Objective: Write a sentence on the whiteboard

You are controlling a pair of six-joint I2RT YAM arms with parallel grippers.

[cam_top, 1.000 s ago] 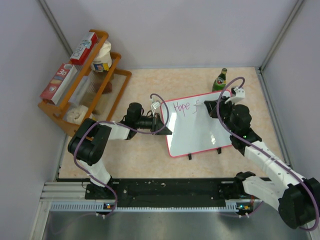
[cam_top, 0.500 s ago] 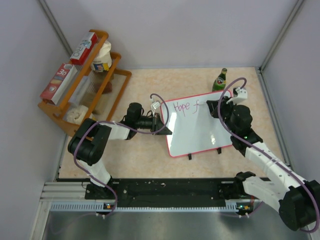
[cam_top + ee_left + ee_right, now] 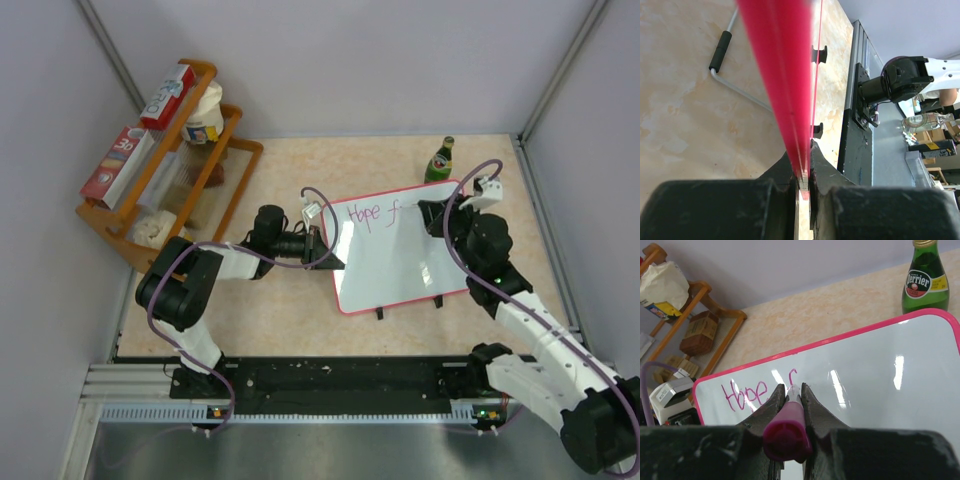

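Whiteboard (image 3: 400, 250) lies between arms, left edge pinched in our left gripper (image 3: 320, 246). Right gripper (image 3: 790, 388) clenches marker (image 3: 788, 431), tip at "f" of sentence (image 3: 757, 390) (reads "Hope f"); we judge blank board lies rightward along line.

Around the glossy white, pink-rimmed whiteboard (image 3: 400, 255), I see bare beige speckled bench (image 3: 330, 165) at 12 o'clock. A green glass Perrier bottle (image 3: 439, 160) stands near the board's corner at 1 o'clock, close to my right claw (image 3: 793, 390). The orange wooden rack (image 3: 245, 145) blocks 10 o'clock, and my left arm (image 3: 235, 262) fills 9 o'clock. A bare strip of bench runs at 6 o'clock.
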